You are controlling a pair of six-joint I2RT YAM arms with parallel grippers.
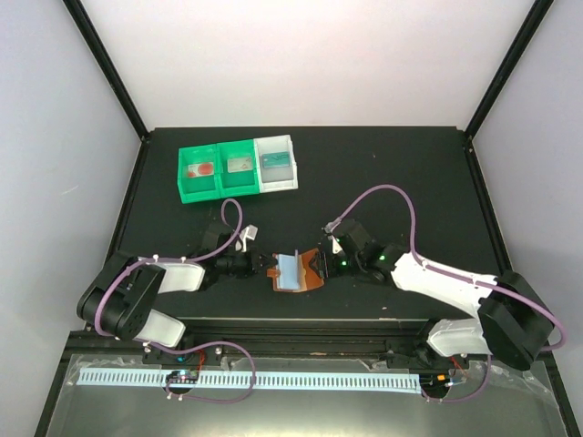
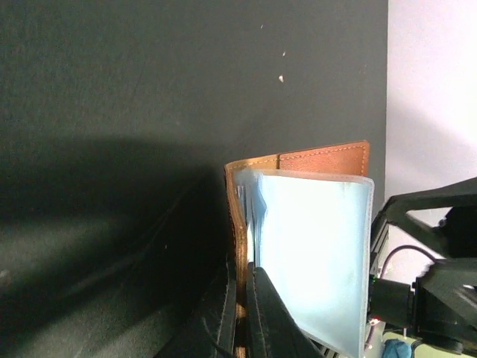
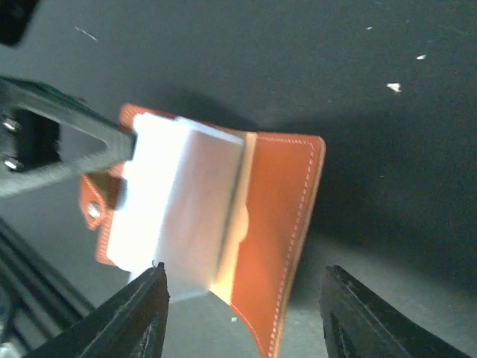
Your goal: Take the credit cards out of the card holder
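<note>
The left claw (image 2: 242, 287) is clenched on the edge of the card holder (image 1: 296, 271), propping it open on the bench (image 1: 410, 182). The right claw (image 3: 242, 291), on the holder's other side, is released, with its fingers apart and gripping nothing. Any remaining credit cards (image 3: 179, 201) sit inside the holder's pale pocket. Three already lie outside it, in the green and white bins. No writing is legible.

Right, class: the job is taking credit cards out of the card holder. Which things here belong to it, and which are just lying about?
Job: card holder, left jaws shut on its edge; pale blue pocket face inside it.
Also job: green bins; white bin; the cards in them.
Lying about: none of these.
</note>
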